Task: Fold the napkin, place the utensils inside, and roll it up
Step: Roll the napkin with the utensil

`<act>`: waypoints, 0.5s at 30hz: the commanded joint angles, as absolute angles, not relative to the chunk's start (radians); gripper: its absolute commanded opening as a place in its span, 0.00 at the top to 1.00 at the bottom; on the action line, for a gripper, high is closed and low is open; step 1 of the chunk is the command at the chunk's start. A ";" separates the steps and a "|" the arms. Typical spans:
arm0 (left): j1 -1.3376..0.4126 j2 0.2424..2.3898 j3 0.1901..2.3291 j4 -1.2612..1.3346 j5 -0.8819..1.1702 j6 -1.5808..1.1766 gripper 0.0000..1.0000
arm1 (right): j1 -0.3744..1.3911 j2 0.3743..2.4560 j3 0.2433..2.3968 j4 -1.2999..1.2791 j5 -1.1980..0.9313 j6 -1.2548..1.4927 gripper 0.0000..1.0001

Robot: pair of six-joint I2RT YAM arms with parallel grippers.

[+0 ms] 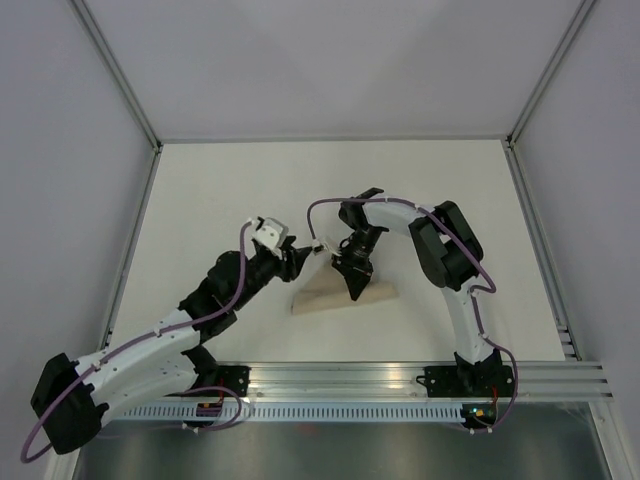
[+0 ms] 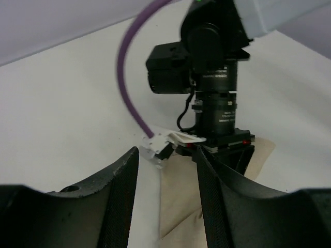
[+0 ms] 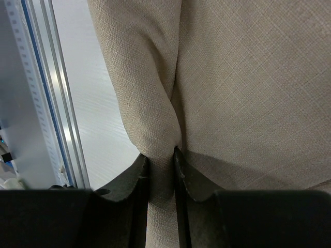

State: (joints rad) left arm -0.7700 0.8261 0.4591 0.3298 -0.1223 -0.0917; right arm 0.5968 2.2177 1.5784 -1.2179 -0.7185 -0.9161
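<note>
The beige napkin (image 1: 340, 297) lies folded near the table's front edge, under both grippers. My right gripper (image 1: 352, 275) points down on it and is shut on a bunched fold of the napkin (image 3: 161, 155). The cloth (image 3: 248, 82) fills the right wrist view. My left gripper (image 1: 298, 257) is open just left of the right one, over the napkin's left edge (image 2: 181, 206). Its fingers (image 2: 121, 196) are well above the cloth edge without gripping it. No utensils are in view.
The right arm's wrist and camera (image 2: 214, 93) stand close in front of my left gripper. An aluminium rail (image 1: 400, 380) runs along the table's front edge, also seen in the right wrist view (image 3: 51, 103). White walls enclose the table (image 1: 330, 190).
</note>
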 commanded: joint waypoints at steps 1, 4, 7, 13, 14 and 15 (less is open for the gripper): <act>-0.860 0.931 0.558 0.247 -0.175 0.110 0.47 | 0.592 2.319 1.572 -1.146 -0.623 -0.919 0.90; -0.936 1.055 0.618 0.193 -0.169 0.195 0.46 | 0.581 2.333 1.582 -1.140 -0.626 -0.914 0.90; -0.991 1.153 0.667 0.147 -0.143 0.268 0.45 | 0.571 2.350 1.597 -1.137 -0.623 -0.904 0.90; -1.051 1.345 0.726 0.100 -0.103 0.337 0.43 | 0.563 2.352 1.605 -1.132 -0.609 -0.887 0.90; -1.075 1.364 0.730 0.091 -0.107 0.363 0.43 | 0.561 2.350 1.603 -1.129 -0.604 -0.885 0.91; -1.087 1.399 0.735 0.084 -0.126 0.379 0.44 | 0.560 2.350 1.603 -1.131 -0.604 -0.884 0.91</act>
State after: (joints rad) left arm -1.0504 1.3540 0.6842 0.1207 -0.1223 0.2642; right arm 0.5617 2.2772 1.6199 -1.2648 -0.7792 -0.8593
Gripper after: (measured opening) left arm 0.562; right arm 0.272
